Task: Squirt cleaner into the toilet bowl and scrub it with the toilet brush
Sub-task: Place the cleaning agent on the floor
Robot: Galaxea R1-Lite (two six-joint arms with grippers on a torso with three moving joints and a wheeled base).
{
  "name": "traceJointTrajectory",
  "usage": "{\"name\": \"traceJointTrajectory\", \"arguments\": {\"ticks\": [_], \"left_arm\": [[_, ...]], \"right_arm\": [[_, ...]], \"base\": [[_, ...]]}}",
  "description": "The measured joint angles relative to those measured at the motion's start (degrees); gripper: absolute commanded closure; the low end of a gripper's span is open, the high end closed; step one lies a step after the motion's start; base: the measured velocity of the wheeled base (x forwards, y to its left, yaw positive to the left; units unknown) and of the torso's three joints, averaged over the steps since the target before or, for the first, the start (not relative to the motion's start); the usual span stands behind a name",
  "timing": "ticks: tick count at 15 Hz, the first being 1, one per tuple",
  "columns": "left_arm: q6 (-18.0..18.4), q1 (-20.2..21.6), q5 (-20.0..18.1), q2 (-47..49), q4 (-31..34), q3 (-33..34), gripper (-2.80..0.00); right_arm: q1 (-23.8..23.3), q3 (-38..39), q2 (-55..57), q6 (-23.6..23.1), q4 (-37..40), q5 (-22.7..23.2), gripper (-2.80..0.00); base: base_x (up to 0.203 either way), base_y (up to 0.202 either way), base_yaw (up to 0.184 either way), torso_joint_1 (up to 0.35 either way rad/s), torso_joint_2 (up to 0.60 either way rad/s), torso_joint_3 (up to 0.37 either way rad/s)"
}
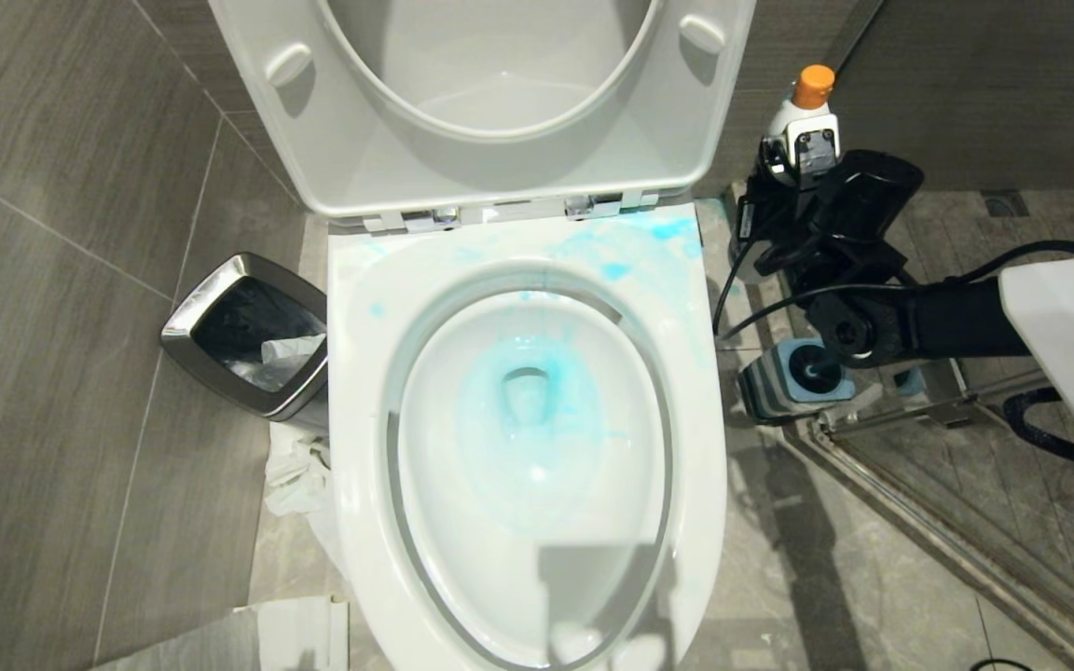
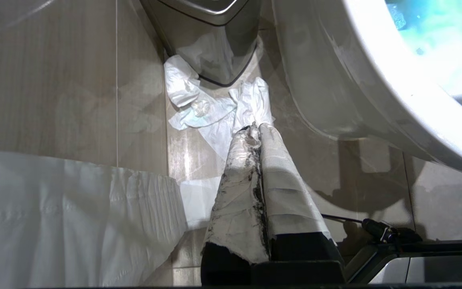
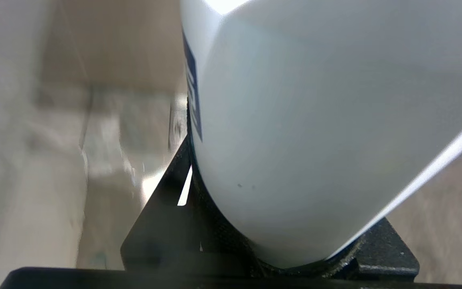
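The white toilet bowl [image 1: 360, 391] fills the middle of the head view, with turquoise cleaner smeared inside it and across its back rim. My right gripper [image 1: 800, 154] is shut on the cleaner [image 1: 812, 102], a white bottle with an orange cap, held upright by the wall to the right of the toilet. In the right wrist view the bottle's white body [image 3: 315, 120] sits between the black fingers [image 3: 163, 224]. The toilet brush [image 1: 809, 370] stands in its blue-and-grey holder [image 1: 770, 387] below my right arm. My left gripper [image 2: 257, 129], wrapped in white tape, hangs shut and holding nothing low beside the bowl.
A steel-rimmed bin [image 1: 220, 289] stands left of the toilet, with crumpled tissue [image 1: 299, 466] on the floor beside it. The seat and lid [image 1: 500, 177] are raised. A metal shower-door track [image 1: 919, 522] runs along the floor at the right. White paper [image 2: 74, 216] lies near my left gripper.
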Motion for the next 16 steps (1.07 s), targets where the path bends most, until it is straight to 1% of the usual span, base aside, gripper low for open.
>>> {"name": "traceJointTrajectory", "arguments": {"ticks": [2, 6, 8, 16], "left_arm": [[0.04, 0.0, 0.01, 0.0, 0.0, -0.02, 0.0], [-0.01, -0.04, 0.01, 0.0, 0.0, -0.02, 0.0], [-0.06, -0.09, -0.01, 0.0, -0.05, -0.02, 0.0], [-0.07, 0.0, 0.01, 0.0, -0.44, 0.06, 0.0]], "right_arm": [[0.05, 0.2, 0.78, 0.14, 0.09, -0.01, 0.0], [0.13, 0.11, 1.7, 1.83, 0.03, 0.1, 0.0], [1.02, -0.28, 1.79, 2.15, 0.03, 0.1, 0.0], [2.3, -1.85, 1.98, 1.84, -0.04, 0.57, 0.0]], "base": [[0.0, 0.0, 0.0, 0.005, 0.01, -0.173], [0.0, 0.0, 0.0, 0.003, 0.0, -0.193], [0.0, 0.0, 0.0, 0.003, 0.0, -0.199], [0.0, 0.0, 0.0, 0.005, 0.0, -0.201]]}}
